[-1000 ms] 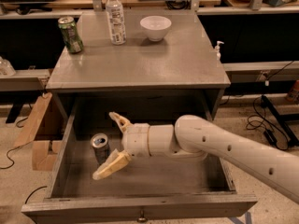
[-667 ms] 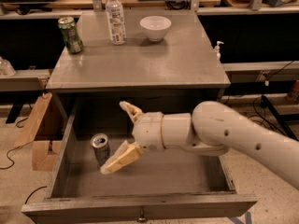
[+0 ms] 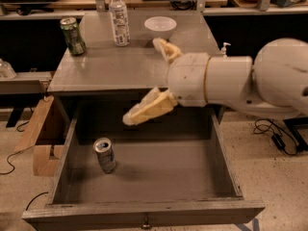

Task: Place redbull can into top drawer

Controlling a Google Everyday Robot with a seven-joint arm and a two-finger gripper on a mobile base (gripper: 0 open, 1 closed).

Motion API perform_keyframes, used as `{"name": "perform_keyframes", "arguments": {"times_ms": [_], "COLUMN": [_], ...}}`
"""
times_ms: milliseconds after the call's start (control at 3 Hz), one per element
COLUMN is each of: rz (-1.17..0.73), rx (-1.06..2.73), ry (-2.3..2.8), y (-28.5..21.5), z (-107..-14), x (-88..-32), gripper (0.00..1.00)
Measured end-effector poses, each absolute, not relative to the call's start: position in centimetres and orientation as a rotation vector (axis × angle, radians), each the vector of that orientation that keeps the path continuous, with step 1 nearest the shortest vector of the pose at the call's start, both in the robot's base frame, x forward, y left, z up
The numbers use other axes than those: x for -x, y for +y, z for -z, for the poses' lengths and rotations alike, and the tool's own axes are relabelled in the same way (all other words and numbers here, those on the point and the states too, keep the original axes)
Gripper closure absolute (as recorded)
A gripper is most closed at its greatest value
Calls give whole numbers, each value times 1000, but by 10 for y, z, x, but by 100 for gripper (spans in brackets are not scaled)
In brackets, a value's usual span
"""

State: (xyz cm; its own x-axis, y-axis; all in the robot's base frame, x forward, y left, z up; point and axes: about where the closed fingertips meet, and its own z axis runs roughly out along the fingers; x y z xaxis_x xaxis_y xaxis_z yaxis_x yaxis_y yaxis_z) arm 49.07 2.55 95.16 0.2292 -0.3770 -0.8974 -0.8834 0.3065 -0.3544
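Observation:
The redbull can (image 3: 105, 155) stands upright on the floor of the open top drawer (image 3: 144, 210), near its left wall. The drawer is pulled out toward me, with its small knob (image 3: 146, 222) at the front. My gripper (image 3: 144, 78) is open and empty. It hangs well above the drawer, up and to the right of the can, over the table's front edge. One cream finger (image 3: 147, 107) points down-left and the other (image 3: 166, 48) points up toward the bowl.
On the grey tabletop (image 3: 96, 71) stand a green can (image 3: 73, 35) at the left, a clear plastic bottle (image 3: 119, 17) and a white bowl (image 3: 160, 26). A cardboard piece (image 3: 41, 138) leans left of the drawer. Cables lie on the floor at both sides.
My gripper has risen up and to the right, away from the can. The can stays upright in the drawer.

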Motion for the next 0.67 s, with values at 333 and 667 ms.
{"name": "perform_keyframes", "arguments": {"times_ms": [333,667], "rz": [-424,-373], "rx": [1173,1078], "ry": [1292,1240], "y": [-13,-50], "z": [-1003,-1023], "x": [-504,-506], "gripper": [0,0]}}
